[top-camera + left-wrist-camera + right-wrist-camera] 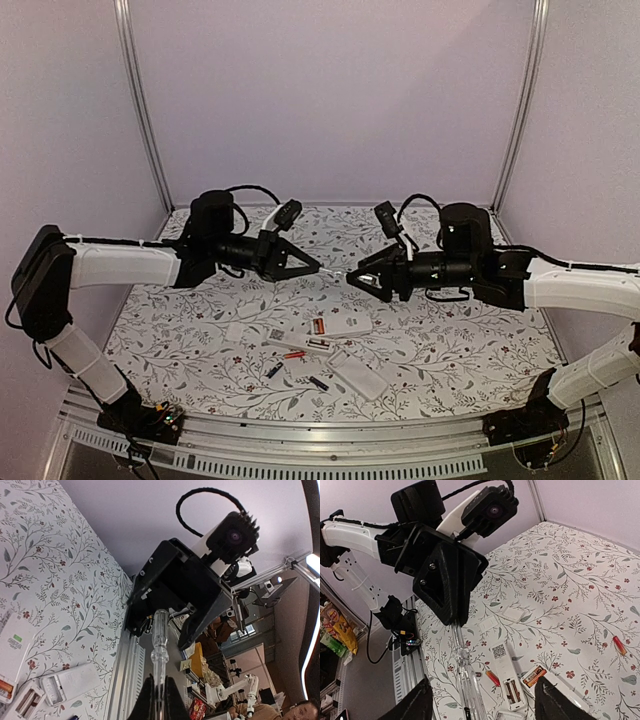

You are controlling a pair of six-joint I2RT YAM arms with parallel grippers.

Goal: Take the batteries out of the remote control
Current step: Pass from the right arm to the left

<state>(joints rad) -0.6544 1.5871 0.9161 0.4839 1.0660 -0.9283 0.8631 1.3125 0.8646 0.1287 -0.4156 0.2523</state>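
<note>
Four small, thin cylinders show from the top camera, all among or near the white remotes (345, 324) on the flowered table cover (180, 330).
- A brownish-gold cell (318, 326) sits in the open bay of one remote.
- A red cell (294, 354) lies loose on the cover, just beside the remotes on their near side.
- A black cell (273, 370) lies loose, nearer the arm bases and to the left.
- A second black cell (318, 382) lies loose to the right of the first, also on the near side.
- Your right wrist camera adds a gold-tipped red cell (619, 645), alone on the cover and well apart from the remotes.

Writing:
- One remote carries a white sticker (499, 652) with a QR code. The print around it is too small to read.
- The brownish-gold cell has dark print along its side. You cannot read it.
- In the left wrist view, a remote at the frame edge has a label with a green mark (17, 638). No words are legible.

Grippers:
- The left gripper (159, 690) has its fingers pinched together on a clear stick tool (160, 640).
- The tool points across at the right gripper (485, 690).
- The right gripper's fingers stand wide apart. The tool's shaft runs between them, and you cannot tell whether it touches either finger.
- Both grippers hang tip to tip above the table, over the far side of the remotes.
</note>
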